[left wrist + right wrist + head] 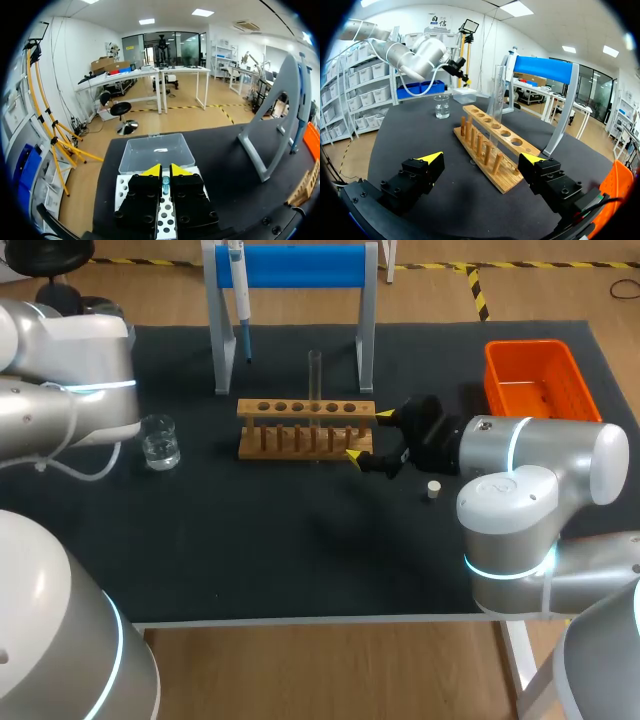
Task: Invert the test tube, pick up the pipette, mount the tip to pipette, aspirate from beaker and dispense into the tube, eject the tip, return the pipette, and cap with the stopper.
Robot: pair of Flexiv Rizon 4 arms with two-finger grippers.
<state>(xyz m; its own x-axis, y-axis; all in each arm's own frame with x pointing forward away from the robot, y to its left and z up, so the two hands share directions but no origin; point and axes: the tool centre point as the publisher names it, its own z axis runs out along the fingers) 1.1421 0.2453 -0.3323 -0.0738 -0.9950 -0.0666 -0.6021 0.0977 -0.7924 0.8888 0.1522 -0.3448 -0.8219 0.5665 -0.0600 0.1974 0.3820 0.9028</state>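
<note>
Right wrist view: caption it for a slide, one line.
Open right end effector at the end of the rack, a tube upright in it, beaker beyond.

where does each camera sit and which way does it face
Head: above and behind, looking down on the table; left arm, right arm, right gripper by the rack.
Left wrist: on the left arm, past the left gripper over a tip box.
Right wrist: on the right arm, past the open right gripper toward rack, tube, beaker.
Shared: head also shows those three.
</note>
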